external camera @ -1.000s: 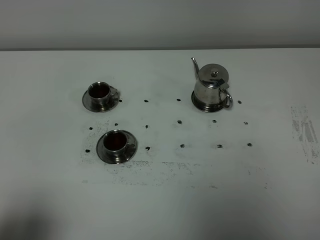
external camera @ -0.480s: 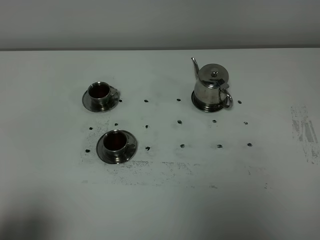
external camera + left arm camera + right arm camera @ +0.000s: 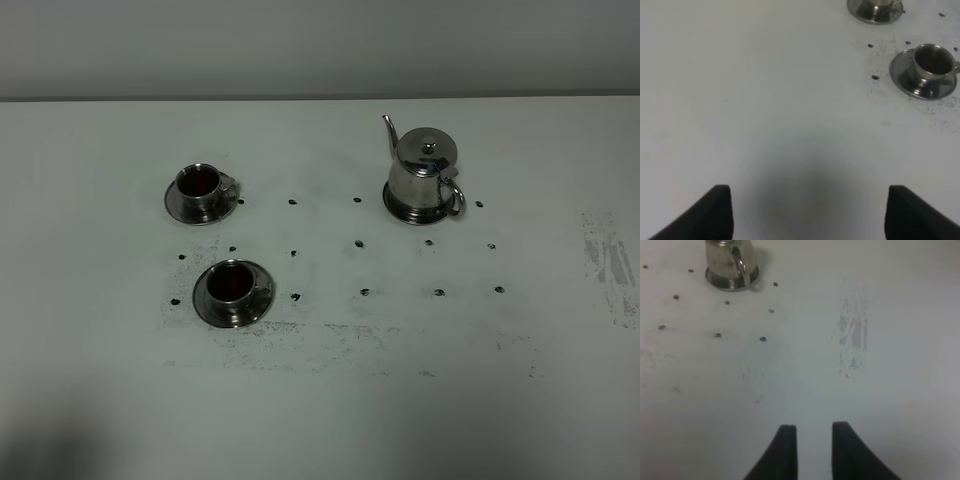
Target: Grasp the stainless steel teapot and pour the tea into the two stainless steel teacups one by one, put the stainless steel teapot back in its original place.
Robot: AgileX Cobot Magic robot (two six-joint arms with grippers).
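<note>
Two steel teacups on saucers hold dark tea at left of the overhead frame, the far teacup [image 3: 200, 183] at upper left and the near teacup [image 3: 232, 283] below it. The stainless steel teapot [image 3: 425, 172] stands upright on its saucer [image 3: 392, 208] at upper right of the white desk [image 3: 320, 400]. Off the overhead frame, the left claw [image 3: 807, 212] hangs spread wide over bare desk; the right claw [image 3: 814, 450] shows a narrow gap, gripping nothing.

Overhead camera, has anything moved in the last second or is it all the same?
Nothing visibly changed. The teapot sits on its saucer, both teacups hold dark tea on theirs, and neither gripper appears in that view.
</note>
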